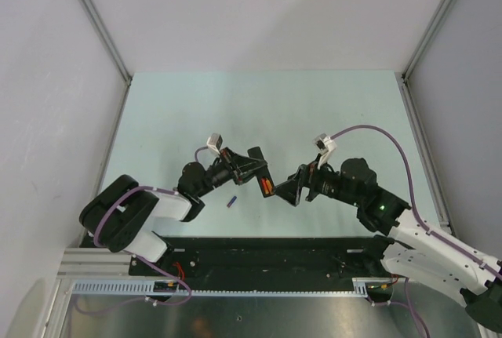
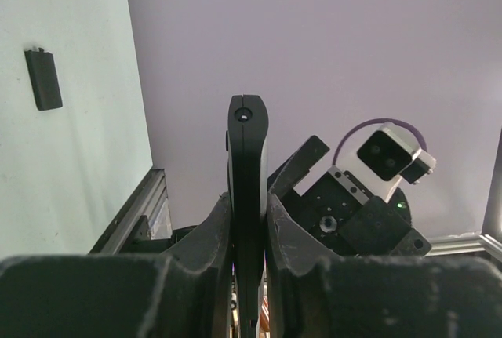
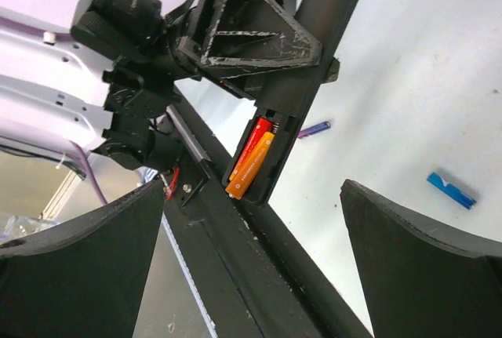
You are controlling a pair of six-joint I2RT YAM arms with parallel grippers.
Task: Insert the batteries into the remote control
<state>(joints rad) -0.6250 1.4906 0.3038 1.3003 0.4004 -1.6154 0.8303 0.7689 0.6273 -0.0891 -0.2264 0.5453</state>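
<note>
Two orange batteries (image 3: 251, 161) lie side by side in the recess of the remote control (image 3: 310, 79), which is held up off the table.

The left gripper (image 2: 248, 216) is clamped on the remote's body, with the open recess facing the right arm for access. The right gripper (image 1: 284, 194) hangs just beside that recess, jaws spread wide and empty. Loading looks nearly done, but I cannot tell whether the cells are fully seated. A dark cover piece (image 2: 43, 79) and a blue cylinder (image 1: 231, 201) lie on the table.

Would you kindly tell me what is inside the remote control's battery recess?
Two orange-red batteries lie side by side in the open recess of the remote control. Their upper ends and the contacts are shadowed, so seating cannot be judged.
</note>
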